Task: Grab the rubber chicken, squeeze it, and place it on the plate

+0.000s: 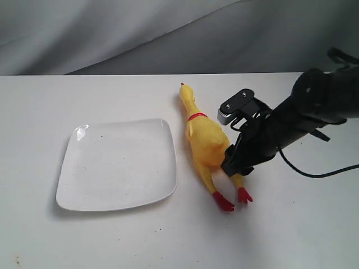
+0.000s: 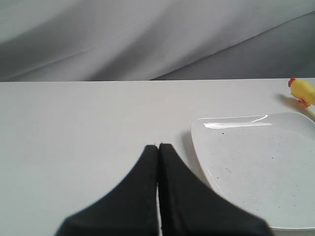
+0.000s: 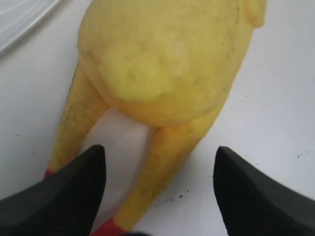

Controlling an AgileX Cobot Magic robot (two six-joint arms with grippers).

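The right gripper (image 3: 160, 149) has its jaws spread wide, and the rubber chicken (image 1: 205, 137) lies flat on the white table (image 1: 291, 235) with its legs reaching in between them. One leg runs down the middle of the gap. The other passes close to one finger (image 3: 74, 189), whose tip hides most of its red foot. The right wrist view cuts off the chicken's neck and head, and whether either finger touches the legs is hard to tell. In the exterior view the gripper's dark body covers part of one leg, and its fingertips cannot be made out. The plate (image 1: 118, 165) sits just beside the chicken, on the far side from the right gripper, with nothing on it. The left gripper (image 2: 158, 146) has its jaws pressed together on nothing, well above the table and away from the plate. From there only the chicken's head shows, beyond the plate. A black cable (image 1: 314, 174) trails behind the right arm, and a grey cloth (image 1: 112, 33) hangs past the table.
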